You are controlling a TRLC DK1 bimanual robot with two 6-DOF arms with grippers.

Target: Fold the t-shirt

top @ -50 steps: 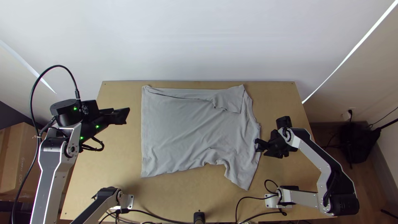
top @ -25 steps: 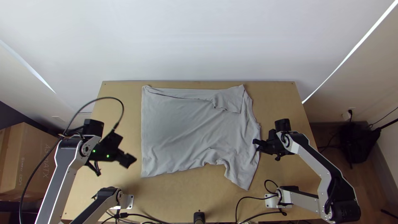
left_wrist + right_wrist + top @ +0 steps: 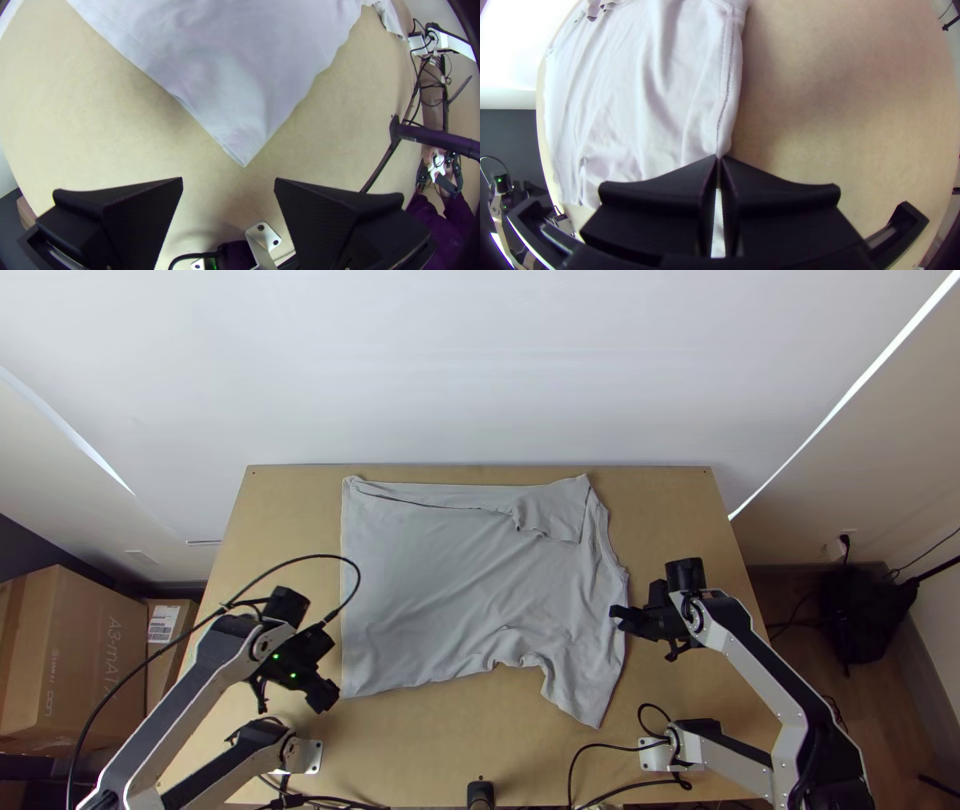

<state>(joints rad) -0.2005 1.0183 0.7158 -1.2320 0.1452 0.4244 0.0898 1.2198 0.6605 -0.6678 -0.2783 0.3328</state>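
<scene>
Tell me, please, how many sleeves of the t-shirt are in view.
2: one sleeve sticks out toward the near edge of the table, the other sleeve lies folded inward at the far side of the t-shirt.

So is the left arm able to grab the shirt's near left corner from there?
Probably yes: the left pincer is open close to that t-shirt corner, and nothing seems to lie between them.

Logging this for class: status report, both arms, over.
Left pincer open by hem corner. Right pincer shut on neck edge. Shirt spread, far sleeve folded in. Cable looping over hem.
</scene>
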